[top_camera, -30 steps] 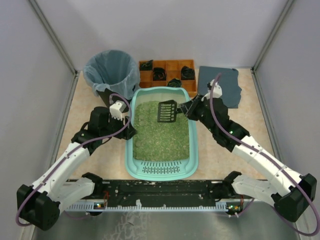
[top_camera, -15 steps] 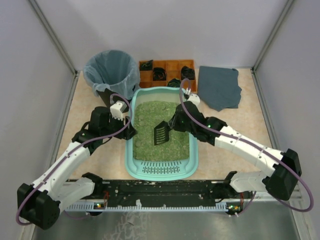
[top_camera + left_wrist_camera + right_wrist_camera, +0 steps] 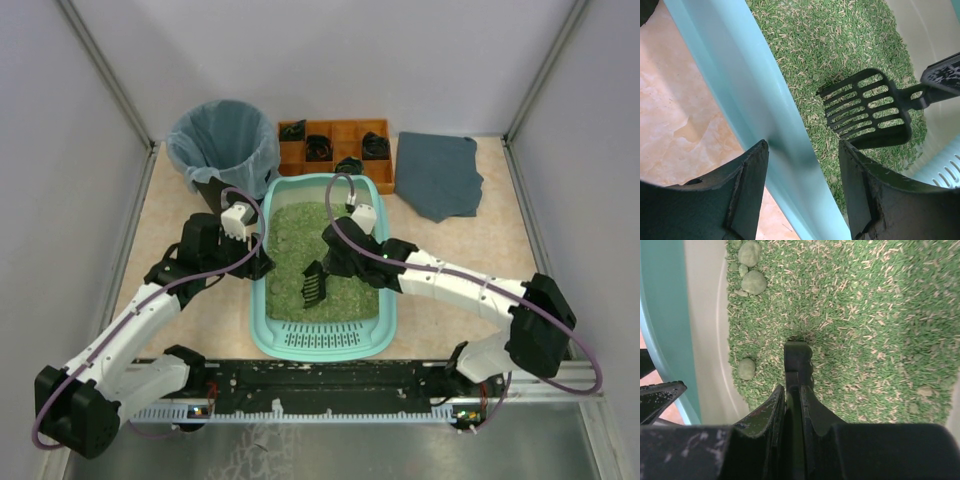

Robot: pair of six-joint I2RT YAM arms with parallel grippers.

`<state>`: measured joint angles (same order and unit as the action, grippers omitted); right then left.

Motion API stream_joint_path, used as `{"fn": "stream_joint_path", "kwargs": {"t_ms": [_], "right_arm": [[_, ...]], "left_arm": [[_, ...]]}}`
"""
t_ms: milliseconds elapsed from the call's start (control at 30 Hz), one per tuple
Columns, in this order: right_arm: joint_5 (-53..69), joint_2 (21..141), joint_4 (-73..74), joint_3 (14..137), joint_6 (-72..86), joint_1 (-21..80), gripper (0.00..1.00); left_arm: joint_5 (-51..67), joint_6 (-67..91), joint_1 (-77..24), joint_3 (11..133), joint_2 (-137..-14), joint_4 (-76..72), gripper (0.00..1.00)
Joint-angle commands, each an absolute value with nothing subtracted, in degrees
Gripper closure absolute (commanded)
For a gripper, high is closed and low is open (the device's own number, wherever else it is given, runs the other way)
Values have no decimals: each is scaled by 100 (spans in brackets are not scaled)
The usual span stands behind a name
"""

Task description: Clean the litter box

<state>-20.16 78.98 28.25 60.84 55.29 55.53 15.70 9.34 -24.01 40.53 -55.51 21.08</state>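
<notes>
Pale marbled desk (image 3: 205, 315) lies between plain grey walls. The right claw (image 3: 792, 390) is pinched on the handle of a black slotted scoop (image 3: 867, 112), whose blade tips down into the green litter at the middle of the litter box (image 3: 262, 325). That box lies centred on the desk, slotted lip nearest the arm bases. The left claw (image 3: 802, 165) is spread astride the box's left wall. A few rounded clumps (image 3: 754, 282) lie by that wall. Beyond stand a lined bin (image 3: 222, 140), an orange tray (image 3: 345, 130) and a grey cloth (image 3: 437, 175). A second ago the scoop hung raised by the far right rim; the right arm has swung inward, the left unmoved.
</notes>
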Motion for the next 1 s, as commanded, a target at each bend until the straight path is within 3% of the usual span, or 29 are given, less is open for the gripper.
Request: {"fn": "stream_joint_path", "kwargs": {"t_ms": [0, 467, 967], "right_arm": [[-1680, 8094, 2162, 5878, 6084, 5701, 100], [-1117, 8303, 182, 4690, 7573, 5722, 100], [-889, 8694, -926, 4490, 7652, 5693, 100]], "left_arm": [[1653, 890, -2431, 4086, -5565, 2101, 36], [1647, 884, -2440, 4087, -5574, 2101, 36], [1672, 869, -2445, 4093, -5563, 2101, 36]]}}
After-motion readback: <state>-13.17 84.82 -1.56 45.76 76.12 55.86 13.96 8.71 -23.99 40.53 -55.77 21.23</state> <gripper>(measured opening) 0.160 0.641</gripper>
